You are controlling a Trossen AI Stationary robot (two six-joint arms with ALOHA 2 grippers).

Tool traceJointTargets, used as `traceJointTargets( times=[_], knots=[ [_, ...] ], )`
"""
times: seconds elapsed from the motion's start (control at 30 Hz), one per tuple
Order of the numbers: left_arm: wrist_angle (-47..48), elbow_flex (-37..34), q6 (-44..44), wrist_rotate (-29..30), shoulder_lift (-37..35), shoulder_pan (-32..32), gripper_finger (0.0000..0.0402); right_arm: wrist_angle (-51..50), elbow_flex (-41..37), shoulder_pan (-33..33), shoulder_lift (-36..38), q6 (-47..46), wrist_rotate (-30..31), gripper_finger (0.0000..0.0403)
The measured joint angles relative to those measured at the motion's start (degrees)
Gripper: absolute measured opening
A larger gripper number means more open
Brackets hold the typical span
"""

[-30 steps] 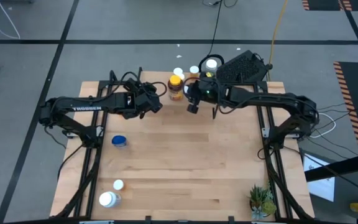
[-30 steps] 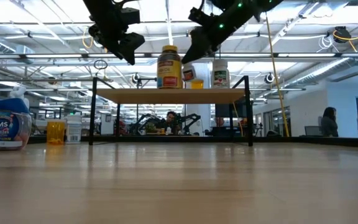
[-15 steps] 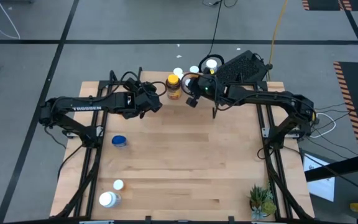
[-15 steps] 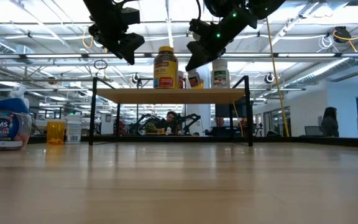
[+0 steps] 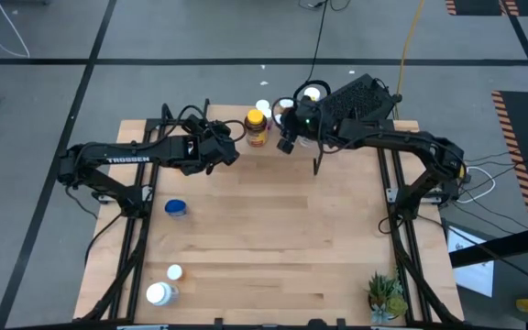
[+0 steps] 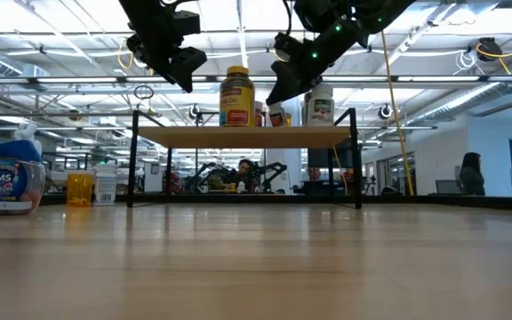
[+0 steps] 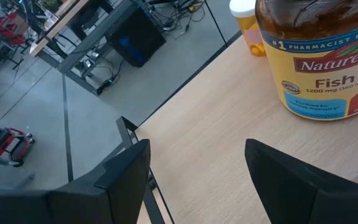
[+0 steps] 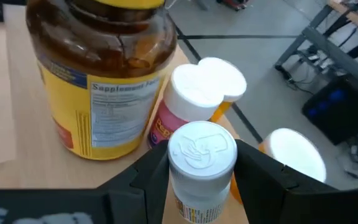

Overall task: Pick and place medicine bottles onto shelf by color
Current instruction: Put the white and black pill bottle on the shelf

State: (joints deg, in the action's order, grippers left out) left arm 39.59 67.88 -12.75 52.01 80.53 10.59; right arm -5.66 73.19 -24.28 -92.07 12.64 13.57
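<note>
A light-wood table [image 5: 273, 238] with a plank grain stands on a grey floor crossed by dark tape lines; the low view looks past it into a bright open hall with ceiling trusses, desks, and a person standing far off at the right. The shelf [image 6: 247, 135], a pale board on thin black legs, sits at the table's far edge near its middle. On it stands a big amber fish-oil jar [image 5: 258, 129] with a yellow lid and yellow label, and just beside it a cluster of small white-capped bottles. The right gripper [image 5: 288, 134] is over the shelf right next to the jar, its fingers pinching a small bottle [image 8: 201, 163] with an embossed round white cap; that bottle is close against a pink-labelled white-capped bottle [image 8: 197, 99] and an orange bottle [image 8: 291, 155]. The left gripper [image 5: 230, 151] hangs above the shelf's left part, fingers spread and holding nothing, with the jar just ahead of them. Near the table's left edge lies a blue-lidded jar [image 5: 177, 208]; at the near left corner lie a white bottle [image 5: 159, 293] and a small orange bottle [image 5: 174, 272]. A green potted plant [image 5: 385, 295] sits at the near right corner.
</note>
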Motion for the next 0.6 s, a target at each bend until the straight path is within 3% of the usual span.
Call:
traceJointTargets(
  times=[0.13, 0.6],
  knots=[
    [0.0, 0.0, 0.0, 0.0, 0.0, 0.0, 0.0266, -0.8, 0.0, -1.3, 0.0, -1.5, -3.7, 0.0152],
    [0.0, 0.0, -0.1, 0.0, 0.0, 0.0, 0.0266, -1.4, 0.0, -1.3, 0.0, -1.7, -4.7, 0.0153]
  ],
)
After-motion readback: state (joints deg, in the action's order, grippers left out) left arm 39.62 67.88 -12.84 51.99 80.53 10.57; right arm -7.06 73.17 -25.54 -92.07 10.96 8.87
